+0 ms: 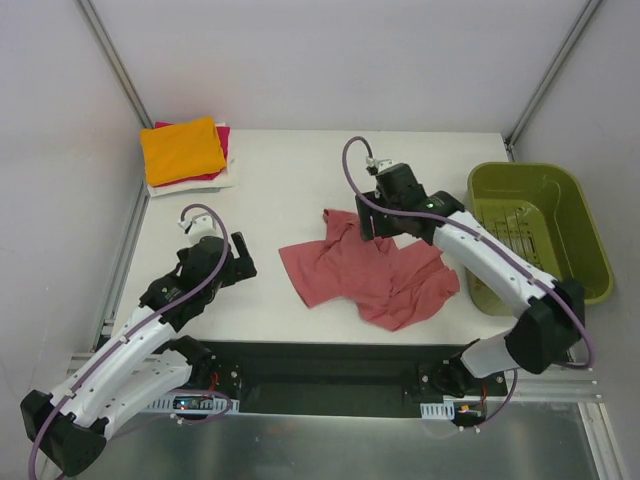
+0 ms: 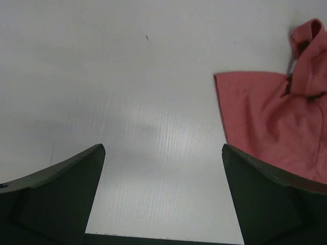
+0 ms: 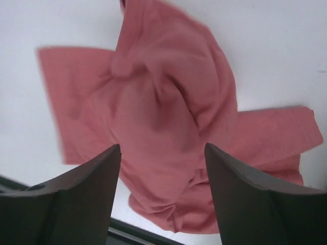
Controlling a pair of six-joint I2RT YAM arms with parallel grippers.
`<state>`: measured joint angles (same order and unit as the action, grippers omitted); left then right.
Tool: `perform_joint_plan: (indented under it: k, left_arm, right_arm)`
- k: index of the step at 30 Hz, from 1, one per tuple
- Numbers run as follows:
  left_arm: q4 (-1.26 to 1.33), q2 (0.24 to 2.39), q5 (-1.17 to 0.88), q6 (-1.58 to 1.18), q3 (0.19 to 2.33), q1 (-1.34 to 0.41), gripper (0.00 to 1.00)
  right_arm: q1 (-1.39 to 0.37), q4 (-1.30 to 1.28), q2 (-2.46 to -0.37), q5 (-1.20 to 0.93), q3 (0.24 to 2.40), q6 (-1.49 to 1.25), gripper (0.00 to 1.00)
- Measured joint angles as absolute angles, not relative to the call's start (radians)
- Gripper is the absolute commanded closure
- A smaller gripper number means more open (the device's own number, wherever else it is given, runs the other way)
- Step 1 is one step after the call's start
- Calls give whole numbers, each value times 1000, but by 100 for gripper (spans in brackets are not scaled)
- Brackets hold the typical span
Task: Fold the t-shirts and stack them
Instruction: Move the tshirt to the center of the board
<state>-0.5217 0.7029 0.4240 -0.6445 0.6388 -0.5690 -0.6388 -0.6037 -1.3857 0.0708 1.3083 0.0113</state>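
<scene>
A dusty salmon-red t-shirt lies crumpled on the white table, right of centre. My right gripper hovers over its far part. In the right wrist view its jaws stand wide open, with bunched cloth below and between them, not pinched. My left gripper is open and empty over bare table, left of the shirt. In the left wrist view the shirt's edge shows at the right. A folded stack sits at the back left, with an orange shirt on top of a magenta one and a white one.
An olive-green plastic basket stands at the table's right edge, close to the right arm's elbow. A black strip and the arm bases run along the near edge. Frame posts rise at the back corners.
</scene>
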Motion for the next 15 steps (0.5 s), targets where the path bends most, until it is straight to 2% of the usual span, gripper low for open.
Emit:
perform_joint_plan:
  k: [5, 8, 9, 15]
  left_arm:
    - [-522, 738, 398, -645, 639, -569, 1]
    - [-522, 753, 349, -654, 639, -569, 1]
    - [-520, 757, 337, -659, 638, -569, 1]
    - [-422, 830, 163, -701, 591, -569, 1]
  right_arm:
    - [-639, -648, -1518, 192, 1268, -23, 3]
    - [-641, -661, -1493, 245, 1243, -49, 0]
    - [-641, -656, -1471, 260, 1235, -60, 3]
    - [-659, -633, -1216, 295, 1085, -131, 4]
